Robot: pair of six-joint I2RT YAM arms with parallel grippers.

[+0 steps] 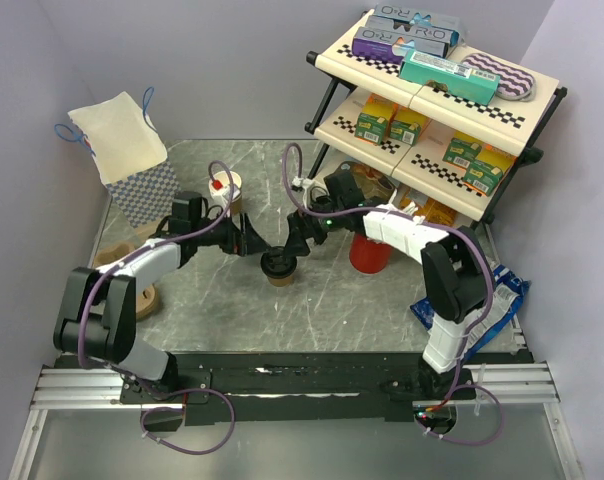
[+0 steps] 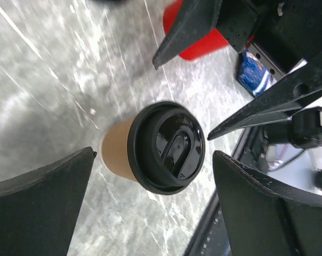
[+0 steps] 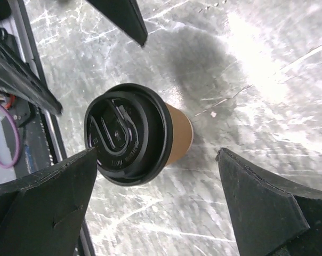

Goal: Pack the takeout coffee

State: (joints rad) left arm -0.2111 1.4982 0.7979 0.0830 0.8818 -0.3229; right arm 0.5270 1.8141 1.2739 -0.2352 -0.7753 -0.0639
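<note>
A lidded coffee cup [image 1: 279,266] stands upright mid-table [image 1: 362,305] between the left jaws and the right jaws, both spread wide and gripping nothing (neither touches it). Two arms crowding one cup could clip its black lid [image 2: 166,146] and tip it.

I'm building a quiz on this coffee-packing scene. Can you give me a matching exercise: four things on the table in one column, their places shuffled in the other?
Things:
1. lidded coffee cup
2. red cup
3. blue snack bag
4. cream cloth bag

Places:
A. back left corner of the table
B. middle of the table, upright
C. right edge, beside the base of the right arm
D. in front of the shelf rack, partly hidden by the right arm

Pairs: 1-B, 2-D, 3-C, 4-A
</note>
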